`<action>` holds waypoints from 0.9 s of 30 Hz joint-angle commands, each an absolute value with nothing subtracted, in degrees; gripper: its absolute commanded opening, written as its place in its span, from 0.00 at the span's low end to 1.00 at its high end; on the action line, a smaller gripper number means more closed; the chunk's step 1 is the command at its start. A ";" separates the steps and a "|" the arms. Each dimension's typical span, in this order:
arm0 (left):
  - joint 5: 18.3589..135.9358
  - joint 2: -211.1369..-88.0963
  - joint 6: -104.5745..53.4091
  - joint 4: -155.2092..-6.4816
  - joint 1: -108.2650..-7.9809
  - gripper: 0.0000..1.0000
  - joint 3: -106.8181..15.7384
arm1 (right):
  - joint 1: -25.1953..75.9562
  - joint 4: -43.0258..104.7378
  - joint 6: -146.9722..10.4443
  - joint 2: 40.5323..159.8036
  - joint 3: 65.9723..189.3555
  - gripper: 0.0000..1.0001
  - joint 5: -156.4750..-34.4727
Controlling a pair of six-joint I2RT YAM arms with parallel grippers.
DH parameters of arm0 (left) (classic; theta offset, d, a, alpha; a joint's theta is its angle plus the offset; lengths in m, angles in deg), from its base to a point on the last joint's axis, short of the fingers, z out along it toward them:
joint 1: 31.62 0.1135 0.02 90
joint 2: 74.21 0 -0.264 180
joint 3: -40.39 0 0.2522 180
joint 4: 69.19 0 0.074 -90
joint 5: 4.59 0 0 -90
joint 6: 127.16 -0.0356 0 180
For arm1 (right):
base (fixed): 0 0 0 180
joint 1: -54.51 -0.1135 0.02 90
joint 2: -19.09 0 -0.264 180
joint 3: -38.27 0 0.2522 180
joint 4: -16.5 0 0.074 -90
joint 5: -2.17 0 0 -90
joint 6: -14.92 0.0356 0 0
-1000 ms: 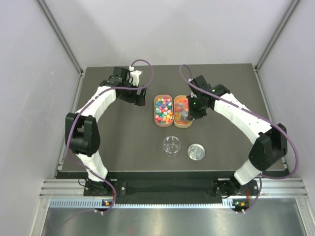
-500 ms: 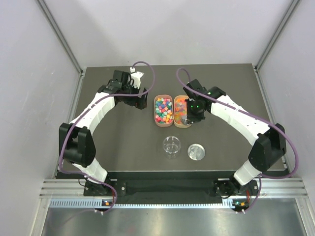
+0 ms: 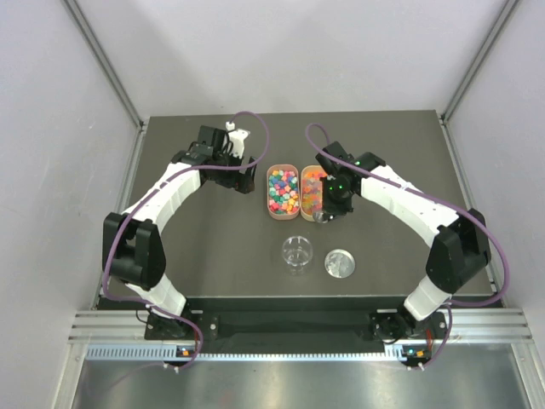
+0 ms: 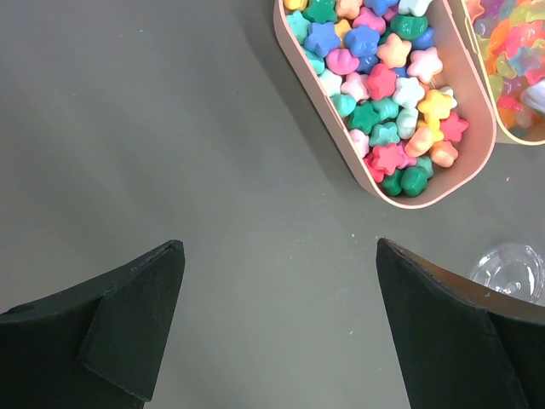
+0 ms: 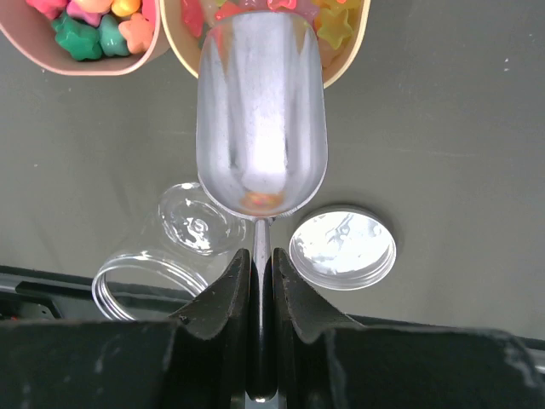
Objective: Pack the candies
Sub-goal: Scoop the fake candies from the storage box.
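The candies fill two oval tubs: mixed opaque stars (image 3: 282, 189) (image 4: 383, 94) in the left tub and translucent orange and yellow ones (image 3: 312, 183) (image 4: 511, 47) in the right tub. My right gripper (image 3: 331, 204) (image 5: 261, 256) is shut on the handle of the metal scoop (image 5: 261, 128). The scoop's front lip lies over the near end of the right tub (image 5: 351, 60). The bowl looks empty apart from coloured reflections. My left gripper (image 3: 243, 176) (image 4: 279, 247) is open and empty above bare table, left of the left tub (image 4: 447, 194).
A clear open jar (image 3: 297, 253) (image 5: 197, 226) stands in front of the tubs, its round metal lid (image 3: 340, 263) (image 5: 342, 249) beside it on the right. The jar's edge also shows in the left wrist view (image 4: 515, 268). Walls enclose the dark table (image 3: 213, 247).
My left gripper has hardly moved. My right gripper has turned and shifted slightly toward the near end of the right tub with the scoop.
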State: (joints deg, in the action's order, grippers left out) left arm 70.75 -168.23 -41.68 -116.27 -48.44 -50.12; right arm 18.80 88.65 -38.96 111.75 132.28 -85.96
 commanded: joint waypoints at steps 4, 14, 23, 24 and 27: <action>71.17 -166.14 -41.29 -114.06 -49.03 0.98 -50.01 | 21.28 88.36 -38.08 115.32 134.47 0.00 -87.66; 71.61 -165.62 -41.21 -113.98 -49.11 0.98 -49.13 | 22.69 86.78 -39.57 121.48 140.35 0.00 -88.98; 71.08 -167.37 -40.77 -113.97 -49.11 0.98 -50.36 | 23.66 85.72 -39.31 125.08 141.33 0.00 -87.75; 71.08 -167.46 -40.77 -114.15 -49.11 0.98 -50.54 | 24.27 85.63 -39.22 125.26 140.80 0.00 -86.79; 71.26 -167.46 -40.85 -114.24 -49.11 0.98 -50.36 | 24.89 85.02 -38.87 125.87 139.57 0.00 -85.99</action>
